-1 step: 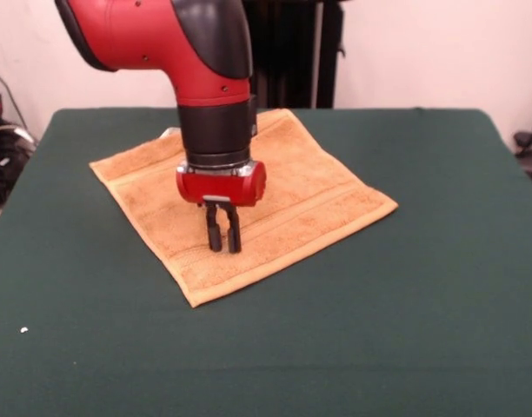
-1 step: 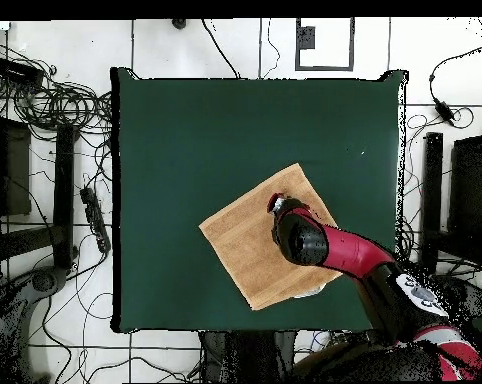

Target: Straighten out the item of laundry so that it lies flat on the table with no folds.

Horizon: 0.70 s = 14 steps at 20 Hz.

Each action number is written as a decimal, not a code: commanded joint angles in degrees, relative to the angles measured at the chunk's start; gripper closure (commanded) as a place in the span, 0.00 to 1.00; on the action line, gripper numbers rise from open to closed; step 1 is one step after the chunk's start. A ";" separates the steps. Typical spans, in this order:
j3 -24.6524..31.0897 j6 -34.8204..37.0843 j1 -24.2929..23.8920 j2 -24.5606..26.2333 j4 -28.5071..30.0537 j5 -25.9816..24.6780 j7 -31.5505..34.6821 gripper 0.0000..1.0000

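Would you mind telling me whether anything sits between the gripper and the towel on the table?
Nothing visible does. The gripper hangs directly over the golden-tan towel, which lies spread on the green table with no other object on or around it.

wall point(image 1: 422, 52): pale, plain | floor point(image 2: 235, 45): white tiles, tangled cables point(image 2: 55, 100)

Worktop: large dark green felt-like worktop point(image 1: 422, 287), a small white speck near its front left edge.
Towel: golden-tan terry towel point(image 1: 309, 187), roughly square, spread flat, turned corner-on; woven band stripes near two edges.
Arm: red and black arm point(image 1: 196, 61) descending from above over the towel.
Claw: black claw point(image 1: 223, 240), fingers close together, tips at the towel's surface.
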 commanded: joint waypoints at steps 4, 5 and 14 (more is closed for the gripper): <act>2.94 0.99 -0.44 9.95 -4.22 1.75 7.14 0.00; 3.32 2.57 -0.78 9.23 -4.09 1.56 6.29 0.00; 3.24 21.27 -2.47 -14.14 4.57 4.04 2.62 0.00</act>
